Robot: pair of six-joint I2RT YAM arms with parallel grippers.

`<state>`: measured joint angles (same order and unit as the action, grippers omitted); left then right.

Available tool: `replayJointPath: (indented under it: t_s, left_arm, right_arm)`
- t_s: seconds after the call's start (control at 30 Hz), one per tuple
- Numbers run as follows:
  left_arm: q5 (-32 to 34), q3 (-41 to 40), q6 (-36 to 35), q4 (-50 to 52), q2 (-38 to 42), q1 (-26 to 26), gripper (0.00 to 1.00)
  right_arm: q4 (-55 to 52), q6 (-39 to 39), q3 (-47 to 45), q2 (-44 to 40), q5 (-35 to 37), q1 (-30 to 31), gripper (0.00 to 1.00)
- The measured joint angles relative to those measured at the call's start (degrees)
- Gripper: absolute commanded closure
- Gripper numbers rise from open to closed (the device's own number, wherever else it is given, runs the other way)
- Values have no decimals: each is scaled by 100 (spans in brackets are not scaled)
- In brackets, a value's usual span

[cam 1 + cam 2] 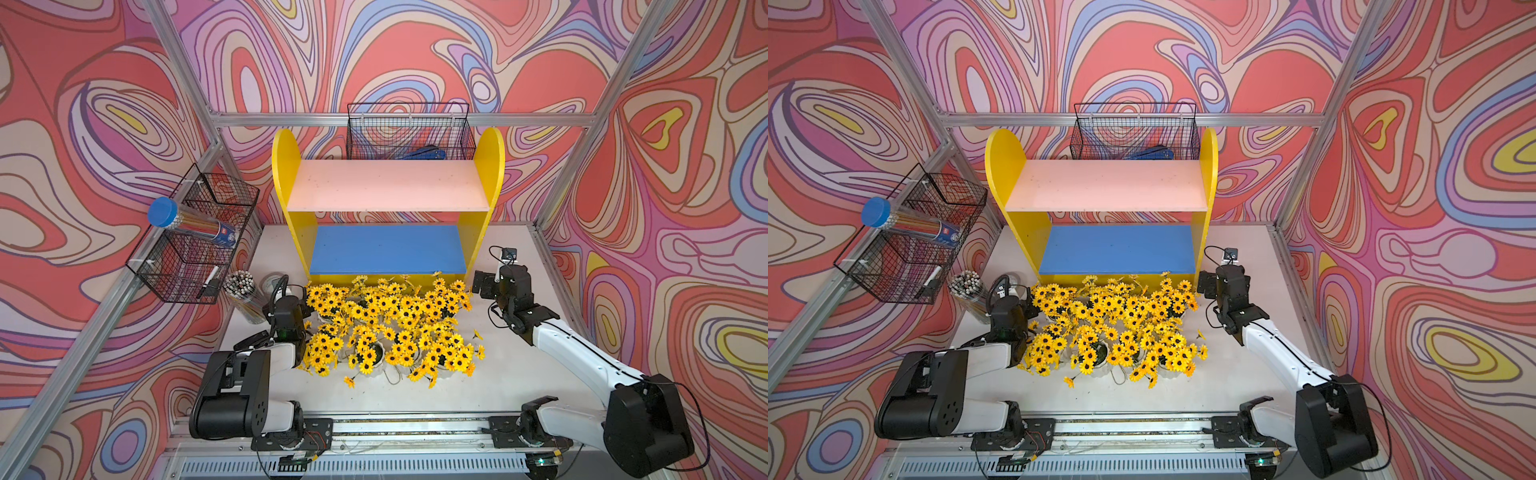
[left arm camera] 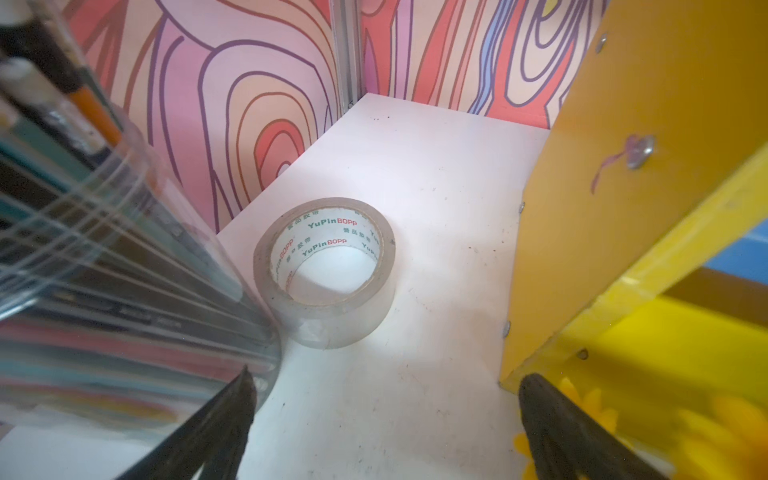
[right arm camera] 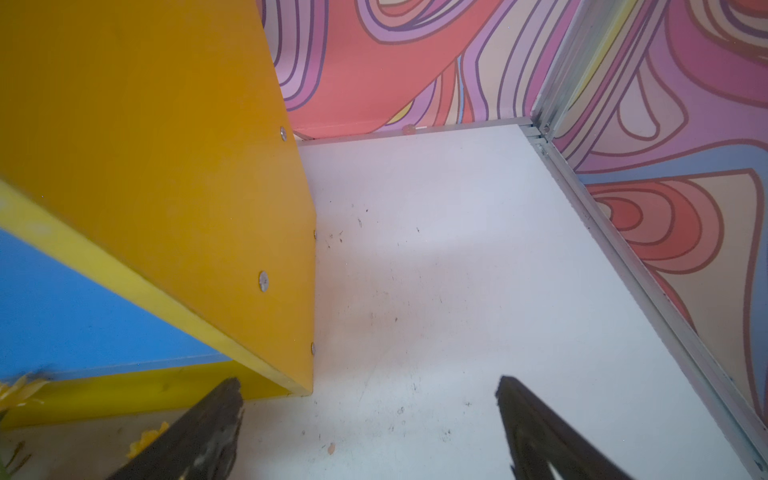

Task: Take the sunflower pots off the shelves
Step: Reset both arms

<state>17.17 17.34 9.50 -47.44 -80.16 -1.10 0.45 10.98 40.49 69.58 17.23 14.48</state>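
Note:
The sunflower pots stand crowded together on the white table in front of the shelves; in both top views their yellow blooms hide most of the white pots. The pink upper board and the blue lower board are bare. My left gripper is open and empty at the cluster's left edge, between the pencil jar and the shelves' left side panel. My right gripper is open and empty over bare table just right of the shelves' right side panel.
A clear jar of pencils and a roll of clear tape sit at the left by the wall. One black wire basket hangs on the left wall holding a blue-capped tube. Another basket hangs behind the shelves.

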Motion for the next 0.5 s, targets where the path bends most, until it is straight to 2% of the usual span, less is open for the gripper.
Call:
replayJointPath:
  t_s: [0.4, 0.5]
  left_arm:
    - [-459, -393, -232, -1147, -243, 35, 0]
    - [-584, -481, -225, -1884, -629, 37, 0]
  right_arm:
    - [284, -234, -179, 186, -57, -37, 2]
    - [302, -262, -186, 208, -59, -57, 2]
